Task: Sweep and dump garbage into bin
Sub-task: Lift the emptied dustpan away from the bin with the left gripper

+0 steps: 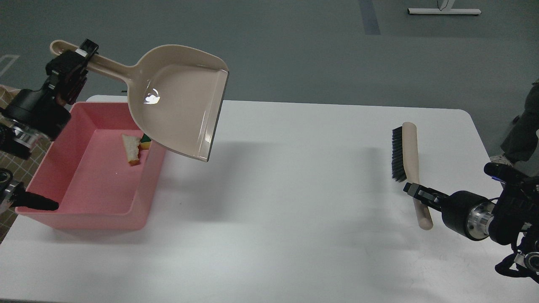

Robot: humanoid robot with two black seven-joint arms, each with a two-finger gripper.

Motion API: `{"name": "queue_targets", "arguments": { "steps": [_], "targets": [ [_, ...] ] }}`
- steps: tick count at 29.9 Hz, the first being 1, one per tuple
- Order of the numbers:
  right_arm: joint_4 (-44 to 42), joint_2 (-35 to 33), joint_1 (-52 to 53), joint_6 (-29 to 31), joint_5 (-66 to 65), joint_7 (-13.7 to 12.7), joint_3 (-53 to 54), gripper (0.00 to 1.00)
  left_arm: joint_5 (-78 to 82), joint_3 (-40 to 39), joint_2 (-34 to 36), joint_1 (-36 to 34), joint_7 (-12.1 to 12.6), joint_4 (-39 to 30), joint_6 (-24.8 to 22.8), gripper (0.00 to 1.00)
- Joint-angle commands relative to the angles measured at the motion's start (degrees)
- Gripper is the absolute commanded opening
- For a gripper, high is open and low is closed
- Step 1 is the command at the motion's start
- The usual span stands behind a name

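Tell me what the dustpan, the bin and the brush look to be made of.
Dustpan: smooth glossy beige plastic, by the bright glare spot in its scoop. Bin: pink moulded plastic, duller sheen, thin even walls. Brush: pale matte handle, probably wood though it may be plastic; the black bristles' fibre can't be told.
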Motion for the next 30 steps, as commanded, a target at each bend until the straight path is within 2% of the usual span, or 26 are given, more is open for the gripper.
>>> {"name": "queue_targets", "arguments": {
  "steps": [1,6,9,11,14,15,18,23,26,30],
  "targets": [
    [-0.1,0.0,0.0,0.0,0.0,0.0,0.0,0.21,1.2,1.8,-0.6,0.2,1.8,-3.1,2.5,0.0],
    [-0.1,0.0,-0.1,0.0,-0.1,0.0,0.0,0.21,1.4,7.0,-0.5,-0.4,2.6,-6.0,7.3,0.0],
    [-0.2,0.1,-0.1,0.0,-0.1,0.0,0.0,0.21,1.4,9.0,-0.6,-0.3,5.3,-8.3,9.9,0.0],
    [-0.3,0.1,-0.1,0.0,-0.1,0.0,0.0,0.21,2.1,10.2,-0.6,-0.3,7.8,-10.1,11.5,0.0],
    [-0.4,0.1,-0.2,0.0,-0.1,0.0,0.0,0.21,3.8,10.9,-1.6,-0.3,12.7,-12.6,14.1,0.0],
    [-0.4,0.1,-0.2,0.0,-0.2,0.0,0.0,0.21,4.1,11.0,-2.6,-0.3,15.2,-13.0,14.3,0.02],
    [-0.5,0.2,-0.3,0.0,-0.2,0.0,0.2,0.21,5.5,11.0,-4.2,-0.7,18.4,-13.8,14.4,0.05],
    [-0.7,0.2,-0.4,0.0,-0.3,0.0,0.3,0.21,7.9,11.0,-5.9,-0.9,21.2,-16.4,15.8,0.04],
    [-0.8,0.2,-0.4,0.0,-0.4,0.0,0.3,0.21,8.0,10.9,-7.2,-0.9,24.1,-18.2,16.3,0.04],
    [-0.8,0.1,-0.4,0.0,-0.4,0.0,0.2,0.21,8.0,10.9,-9.0,-0.9,24.7,-19.1,16.3,0.0]
  ]
}}
